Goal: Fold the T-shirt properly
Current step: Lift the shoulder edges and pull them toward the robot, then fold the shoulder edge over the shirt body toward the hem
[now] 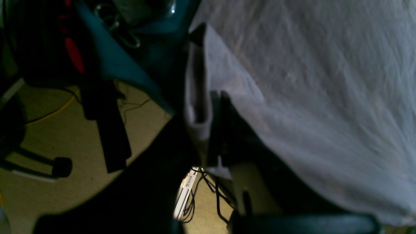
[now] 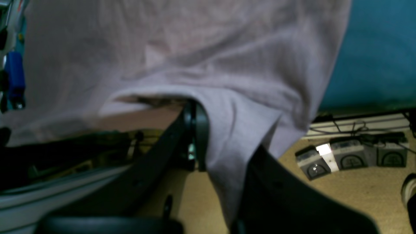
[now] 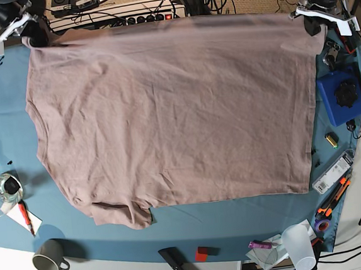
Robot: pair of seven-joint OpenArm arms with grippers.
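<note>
Teal table cloth (image 3: 1,113) lies under the spread T-shirt (image 3: 172,110).

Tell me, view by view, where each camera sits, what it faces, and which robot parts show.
Left wrist: rides the left arm, looking past the shut left gripper, which pinches an edge of the T-shirt, down to the floor.
Right wrist: rides the right arm, looking along the shut right gripper, clamped on the T-shirt; floor below.
Base: overhead, facing straight down at the T-shirt spread on the blue tablecloth; both arms hold its far corners.
Shared: all three views show the T-shirt.
</note>
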